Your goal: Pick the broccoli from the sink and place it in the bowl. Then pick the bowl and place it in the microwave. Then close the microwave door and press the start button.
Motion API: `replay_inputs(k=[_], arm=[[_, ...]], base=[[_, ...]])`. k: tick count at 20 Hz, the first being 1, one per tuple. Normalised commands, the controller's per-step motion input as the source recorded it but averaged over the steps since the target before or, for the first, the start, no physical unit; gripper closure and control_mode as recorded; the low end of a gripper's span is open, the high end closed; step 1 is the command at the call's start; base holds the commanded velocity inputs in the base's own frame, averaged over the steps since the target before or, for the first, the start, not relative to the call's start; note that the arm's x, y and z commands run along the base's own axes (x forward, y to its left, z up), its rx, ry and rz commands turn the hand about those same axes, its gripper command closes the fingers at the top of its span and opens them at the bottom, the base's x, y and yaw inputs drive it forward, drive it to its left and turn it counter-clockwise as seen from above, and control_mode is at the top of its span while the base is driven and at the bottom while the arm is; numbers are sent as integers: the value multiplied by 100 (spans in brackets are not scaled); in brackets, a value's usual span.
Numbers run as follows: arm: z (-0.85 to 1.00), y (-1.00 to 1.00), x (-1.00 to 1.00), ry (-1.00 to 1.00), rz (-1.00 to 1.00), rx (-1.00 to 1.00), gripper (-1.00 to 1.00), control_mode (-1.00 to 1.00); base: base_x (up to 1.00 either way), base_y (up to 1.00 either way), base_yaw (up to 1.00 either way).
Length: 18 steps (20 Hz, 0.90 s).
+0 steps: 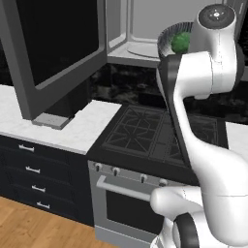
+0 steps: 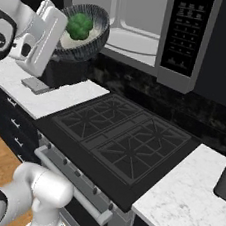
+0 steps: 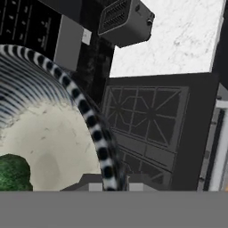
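Left base view: the bowl (image 1: 167, 41) is raised in the air in front of the open microwave (image 1: 140, 29), above the black stove (image 1: 155, 133), with the broccoli (image 1: 181, 42) lying inside it as a bright green lump. The arm's white wrist covers the right part of the bowl, so the end effector itself is hidden here. The microwave door (image 1: 53, 48) stands swung wide to the left, its black glass window facing the room, over the white marble desk (image 1: 63, 128). Right base view: the bowl (image 2: 88, 31) is tilted, its speckled whitish inside turned toward the camera, and the broccoli (image 2: 79, 26) rests near the middle of the bowl. The white hand meets the bowl at its left rim. The bowl is level with the lower edge of the microwave (image 2: 140, 33) cavity and just outside it, to the left of the glass turntable (image 2: 134, 41). Hand view: the end effector (image 3: 110, 182) is clamped on the bowl's (image 3: 53, 138) striped rim, one fingertip inside the rim and one outside, the jaws narrowly parted by the wall between them. The broccoli (image 3: 13, 173) sits at the lower left of the bowl's interior. Beyond the rim lie the stove (image 3: 147, 129) grates.
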Motion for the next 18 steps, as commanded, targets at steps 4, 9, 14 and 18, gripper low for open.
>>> replay_inputs(k=[4,9,14,18], arm=[[9,0,54,-13,-8,0,100,-100],[3,0,71,-6,-5,0,100,-100],[1,-6,67,0,0,0,100,-100],[13,-12,51,0,0,2,100,-100]], base=[[0,0,0],[0,0,0],[0,0,0],[0,0,0]])
